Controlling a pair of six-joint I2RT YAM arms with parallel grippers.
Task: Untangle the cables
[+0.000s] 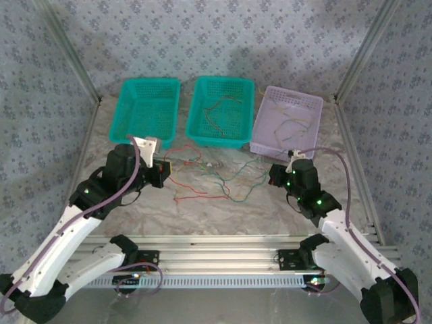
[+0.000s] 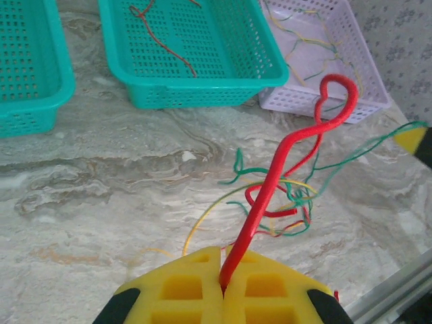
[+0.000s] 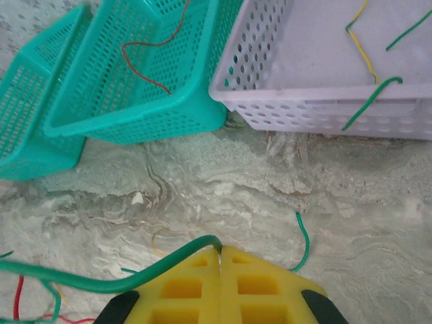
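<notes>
Your left gripper (image 2: 223, 280) is clamped on a glossy red wire (image 2: 283, 162) rising from the tangle of thin coloured cables (image 2: 290, 202), your right gripper (image 3: 219, 260) on a thin green wire (image 3: 101, 278).

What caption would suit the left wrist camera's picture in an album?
Yellow left gripper, shut on a red wire, facing a tangle of thin coloured wires on the marbled table.

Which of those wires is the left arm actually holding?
The thick red cable, pinched in the left gripper's shut yellow jaws; the right gripper pinches a green cable.
</notes>
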